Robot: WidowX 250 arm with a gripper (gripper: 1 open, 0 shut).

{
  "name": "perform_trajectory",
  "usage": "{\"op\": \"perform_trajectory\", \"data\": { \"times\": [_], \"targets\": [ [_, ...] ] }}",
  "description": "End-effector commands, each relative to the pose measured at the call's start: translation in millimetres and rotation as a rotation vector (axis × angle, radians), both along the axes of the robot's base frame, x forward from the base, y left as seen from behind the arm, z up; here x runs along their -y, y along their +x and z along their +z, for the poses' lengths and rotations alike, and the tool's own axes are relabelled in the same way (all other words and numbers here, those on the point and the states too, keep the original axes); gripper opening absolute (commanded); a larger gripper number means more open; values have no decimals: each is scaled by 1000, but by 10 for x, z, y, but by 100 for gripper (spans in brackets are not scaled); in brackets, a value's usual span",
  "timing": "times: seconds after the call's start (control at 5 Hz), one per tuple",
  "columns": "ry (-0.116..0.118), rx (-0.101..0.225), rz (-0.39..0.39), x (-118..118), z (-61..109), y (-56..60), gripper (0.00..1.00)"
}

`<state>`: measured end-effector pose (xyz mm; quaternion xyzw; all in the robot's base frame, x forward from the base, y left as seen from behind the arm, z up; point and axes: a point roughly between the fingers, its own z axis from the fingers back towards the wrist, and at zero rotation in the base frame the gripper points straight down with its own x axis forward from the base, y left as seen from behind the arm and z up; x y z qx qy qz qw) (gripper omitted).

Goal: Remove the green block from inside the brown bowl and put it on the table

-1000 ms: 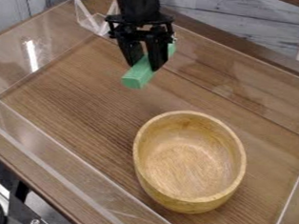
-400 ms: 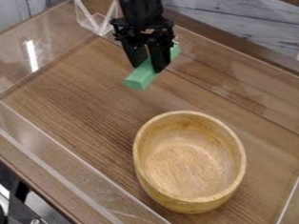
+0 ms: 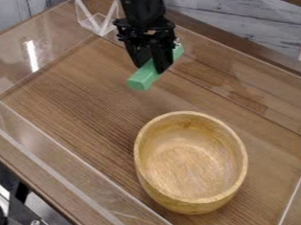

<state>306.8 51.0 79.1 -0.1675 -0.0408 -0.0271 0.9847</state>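
Note:
My black gripper (image 3: 150, 64) hangs over the far left part of the table (image 3: 77, 105), pointing steeply down and shut on the green block (image 3: 145, 79). The block's lower end sticks out below the fingers, tilted, just above the wood; whether it touches the table I cannot tell. The brown bowl (image 3: 190, 161) sits to the front right, well apart from the gripper, round and light wood, with nothing inside it.
Clear acrylic walls (image 3: 42, 50) border the tabletop on the left, front and back. A white surface lies beyond the back wall at the upper right.
The gripper with the green block has shifted only slightly to the right and turned a little; the bowl has not moved.

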Motion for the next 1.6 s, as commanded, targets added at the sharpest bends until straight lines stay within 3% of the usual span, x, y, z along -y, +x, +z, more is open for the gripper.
{"op": "perform_trajectory", "data": {
  "times": [0.0,1.4],
  "targets": [
    [18,77,-4,-85,144,114,0],
    [-1,104,-24,-227,-53,248,0]
  ]
}}
